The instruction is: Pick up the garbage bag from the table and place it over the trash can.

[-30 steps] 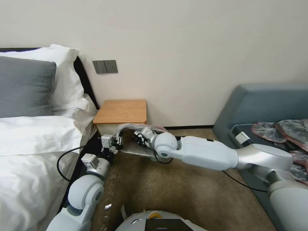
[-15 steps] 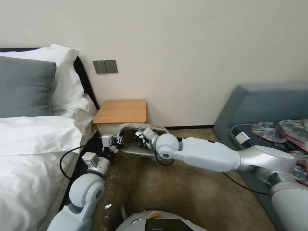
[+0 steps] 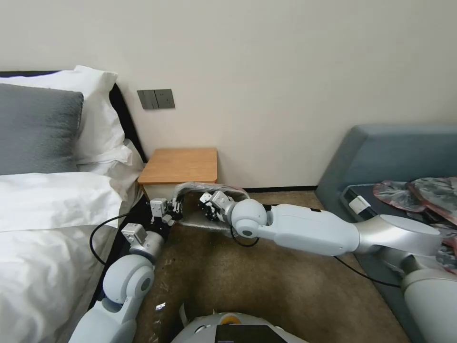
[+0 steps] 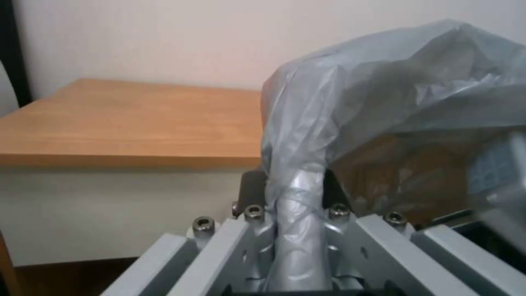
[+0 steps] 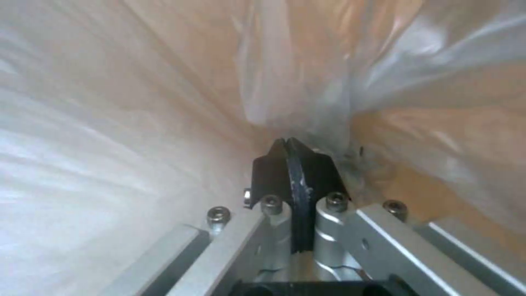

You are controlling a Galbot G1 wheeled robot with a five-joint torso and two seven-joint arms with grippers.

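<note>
Both arms have crept farther, left end effector clamped on the garbage bag and right end effector shut inside it, stretching its mouth open just near the tabletop.

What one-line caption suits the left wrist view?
Left gripper shut on a twisted fold of the garbage bag beside the table.

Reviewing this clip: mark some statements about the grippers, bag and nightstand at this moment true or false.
1. The left gripper is shut on the garbage bag. True.
2. The garbage bag lies flat on the table. False: it is held by the left gripper, in front of the table.
3. The right gripper has its fingers closed, with bag film all around it. True.
4. The right arm is parked at the robot's side. False: it reaches out to the bag beside the left gripper.
</note>
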